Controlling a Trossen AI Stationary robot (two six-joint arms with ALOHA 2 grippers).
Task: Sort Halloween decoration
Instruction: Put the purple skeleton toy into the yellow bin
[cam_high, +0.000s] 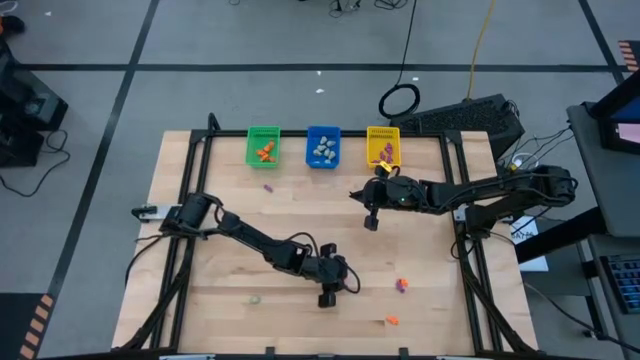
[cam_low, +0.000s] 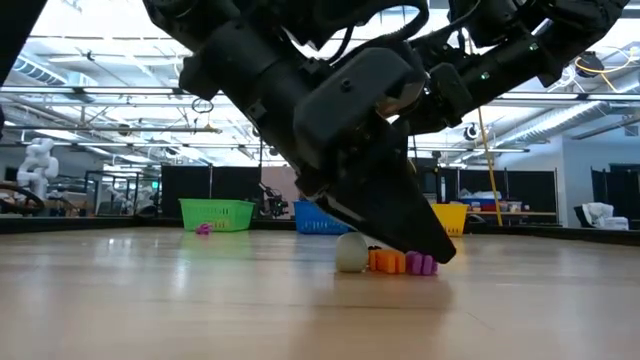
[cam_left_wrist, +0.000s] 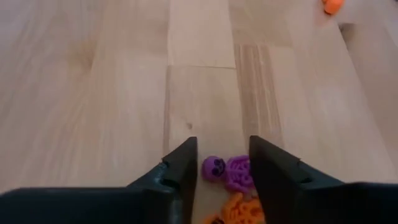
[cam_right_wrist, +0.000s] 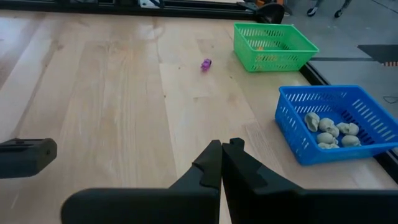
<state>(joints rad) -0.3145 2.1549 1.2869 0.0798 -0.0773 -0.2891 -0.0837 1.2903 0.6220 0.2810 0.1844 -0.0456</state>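
Observation:
My left gripper (cam_left_wrist: 222, 143) is low over the table's near middle (cam_high: 328, 298), open and slanting down. A purple trinket (cam_left_wrist: 227, 172) lies on the wood between its two fingers, with an orange trinket (cam_left_wrist: 239, 210) just in front of it. In the low view the orange (cam_low: 387, 261) and purple (cam_low: 421, 264) trinkets lie at the fingertip, beside a pale round one (cam_low: 350, 252). My right gripper (cam_high: 371, 222) hangs shut above the table's middle, holding nothing (cam_right_wrist: 222, 149). My left gripper has one finger on each side of the purple trinket (cam_left_wrist: 239, 177), slanting down from the table's left. The trinket lies on the table. Whether a finger touches it, I cannot tell.
At the far edge stand a green bin (cam_high: 251, 140), a blue bin (cam_high: 310, 140) with pale trinkets and a yellow bin (cam_high: 396, 140). Loose trinkets lie around: purple (cam_high: 267, 187) near the green bin, pale (cam_high: 255, 297), purple-orange (cam_high: 401, 285), orange (cam_high: 392, 320).

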